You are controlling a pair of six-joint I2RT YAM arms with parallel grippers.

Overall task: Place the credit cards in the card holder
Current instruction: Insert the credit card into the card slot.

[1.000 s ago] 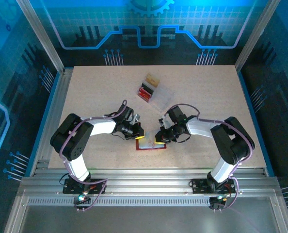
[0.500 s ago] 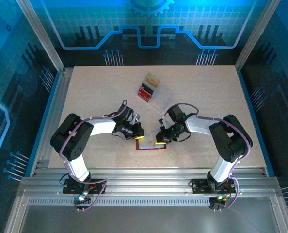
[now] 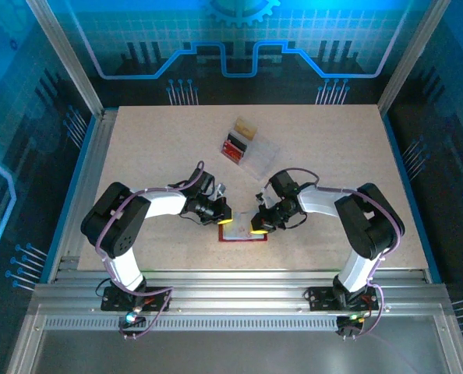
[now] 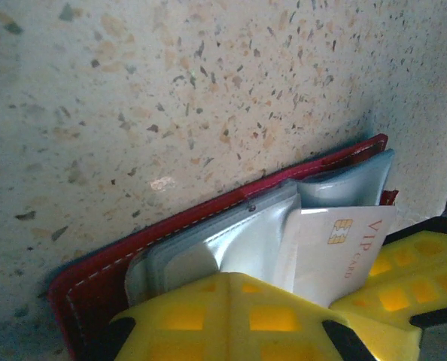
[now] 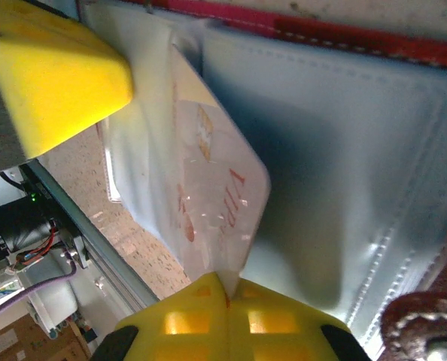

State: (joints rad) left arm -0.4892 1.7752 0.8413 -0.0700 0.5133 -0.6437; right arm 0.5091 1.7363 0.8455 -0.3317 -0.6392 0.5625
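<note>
the credit card (image 4: 336, 244), white with red vip lettering and a gold chip, sits tilted, partly inside a clear sleeve (image 4: 246, 241) of the open red card holder (image 3: 242, 234), near the table's (image 3: 333, 148) front edge; right gripper (image 5: 227, 316) is clenched on its corner, left gripper (image 4: 231, 316) is clamped on the sleeve

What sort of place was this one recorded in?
Probably a purpose-built robot work cell in a lab or demo space: a speckled tabletop framed by aluminium rails, blue circuit-pattern wall panels around it, and two arms bolted at its near edge.
</note>
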